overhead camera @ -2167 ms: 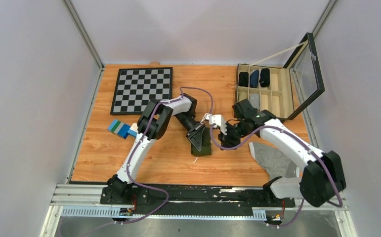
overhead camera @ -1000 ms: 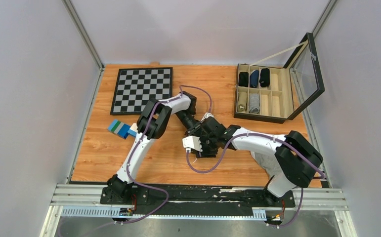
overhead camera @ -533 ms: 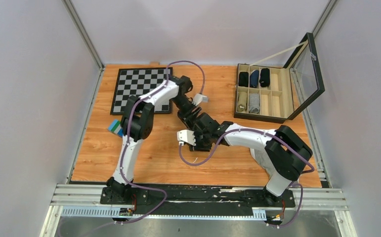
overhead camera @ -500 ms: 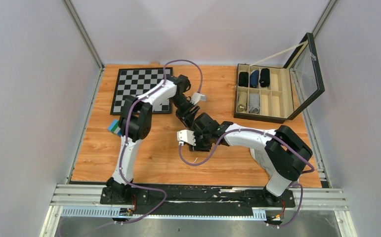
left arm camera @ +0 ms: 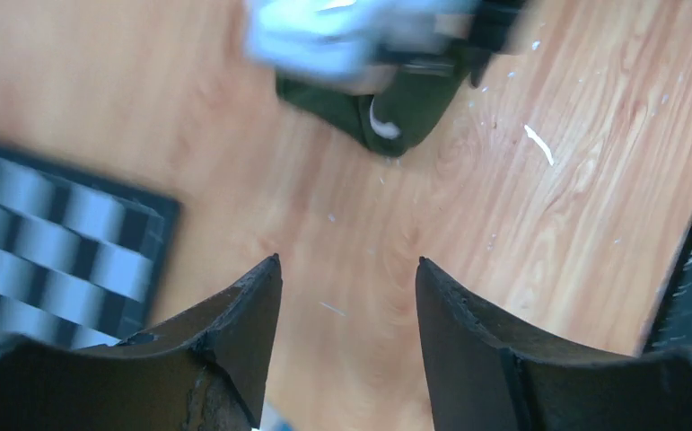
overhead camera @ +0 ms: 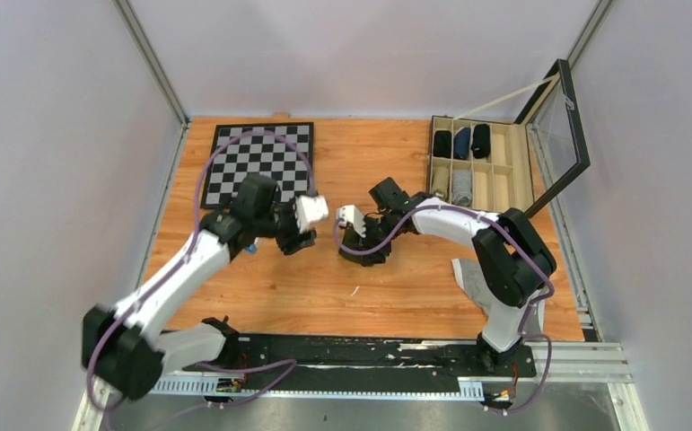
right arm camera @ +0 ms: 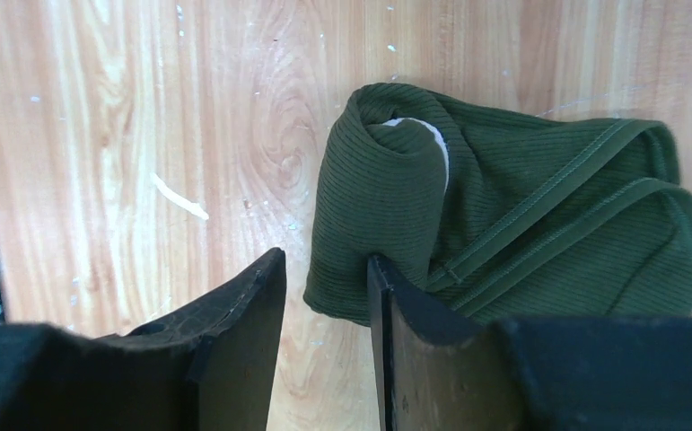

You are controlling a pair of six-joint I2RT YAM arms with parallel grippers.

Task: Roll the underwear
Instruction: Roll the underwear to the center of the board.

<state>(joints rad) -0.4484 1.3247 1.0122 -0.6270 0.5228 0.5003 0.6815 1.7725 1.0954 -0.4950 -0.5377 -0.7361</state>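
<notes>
- Mid-worktop, between the two arms: dark green ribbed-knit underwear [right arm camera: 521,215] lies on the pale wood-grain worktop [right arm camera: 100,135].
- Change, left arm: half a second ago it reached across to the garment. Now it is drawn back beside the black-and-grey chequered board [overhead camera: 257,162], apart from the cloth.
- Left tool [left arm camera: 348,265]: jaws stand well apart with bare wood between them. Nothing is held.
- Right tool [right arm camera: 324,260]: partly open, set low at the coiled end. One finger meets or overlaps the roll's edge and wood shows beside the other, so there is no clamp on the cloth.
- Change, garment: two seconds ago it was a long flat strip. Now it is a shorter bundle, one end coiled and the rest trailing away in flat folds.
- Reading: the left side has let go. The roll looks started but not finished, with only the right tool in place to tend it. The unpinned coil may relax, I judge.
- Materials: fine vertical ribbing, soft and springy-looking, with double-stitched hem bands along the folds. A white label [right arm camera: 423,135] peeks from the coil's core. The tool fingers are matte black wedges. The wood is scuffed and carries a small white fleck [right arm camera: 180,197].
</notes>
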